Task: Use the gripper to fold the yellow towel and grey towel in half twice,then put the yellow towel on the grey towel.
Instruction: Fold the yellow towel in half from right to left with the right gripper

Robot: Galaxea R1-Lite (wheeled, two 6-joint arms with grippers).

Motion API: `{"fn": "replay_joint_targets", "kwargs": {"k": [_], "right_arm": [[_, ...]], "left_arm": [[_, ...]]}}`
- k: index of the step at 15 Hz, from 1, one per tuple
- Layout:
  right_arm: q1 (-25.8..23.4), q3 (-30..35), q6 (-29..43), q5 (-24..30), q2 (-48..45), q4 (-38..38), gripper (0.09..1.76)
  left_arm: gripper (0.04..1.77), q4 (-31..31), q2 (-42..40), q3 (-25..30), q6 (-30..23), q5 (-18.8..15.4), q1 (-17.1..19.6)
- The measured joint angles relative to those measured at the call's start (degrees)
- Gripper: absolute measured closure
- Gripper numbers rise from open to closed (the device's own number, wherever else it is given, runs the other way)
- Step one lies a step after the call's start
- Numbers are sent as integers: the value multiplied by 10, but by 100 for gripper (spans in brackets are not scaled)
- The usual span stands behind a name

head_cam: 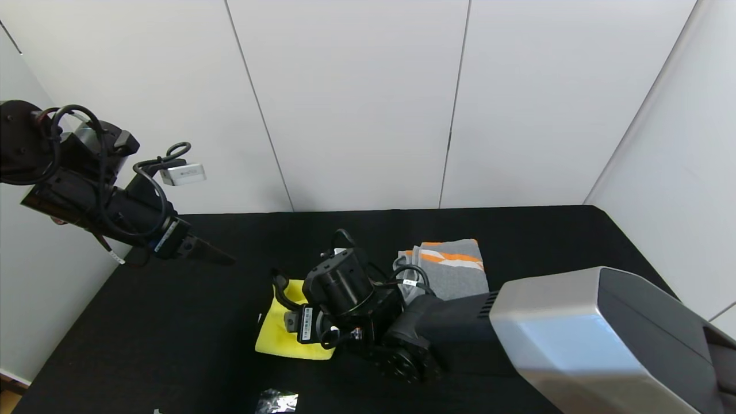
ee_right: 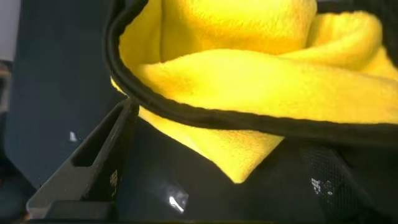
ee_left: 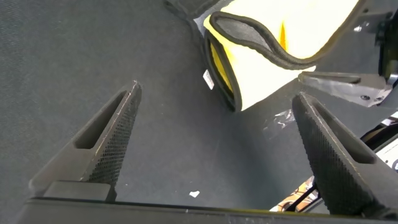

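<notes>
The yellow towel (head_cam: pixel 286 338) lies folded on the black table, left of centre, with its black binding curled up at one edge (ee_left: pixel 249 34). My right gripper (ee_right: pixel 217 127) hangs low over it and is open. A yellow corner (ee_right: pixel 239 152) lies between its fingers (ee_right: pixel 93 162), which do not press on it. In the head view the right wrist (head_cam: pixel 345 287) hides those fingers. The grey towel (head_cam: pixel 457 270) lies folded behind the right arm, with its orange and white stripes on top. My left gripper (head_cam: pixel 201 251) is raised at the table's left side, open and holding nothing (ee_left: pixel 217 93).
A crumpled scrap of clear film (head_cam: pixel 277 401) lies near the table's front edge, just in front of the yellow towel. White wall panels stand close behind the table (head_cam: pixel 172 322). The right arm's grey forearm (head_cam: pixel 581 339) covers the front right of the table.
</notes>
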Motion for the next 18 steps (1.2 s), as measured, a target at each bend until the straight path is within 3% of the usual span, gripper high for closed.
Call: {"fn": "replay_joint_targets", "kwargs": {"k": [8,12,18], "right_arm": [[-6,-1,-169,-2,3,-8,15],[-12,-1,-243,2,21,-116,15],[-2,-2,-271,57,45,-224,15]], "left_arm": [[9,0,-2,4,0,0,-4],[9,0,-2,4,0,0,-3],[9,0,-2,4,0,0,-3]]}}
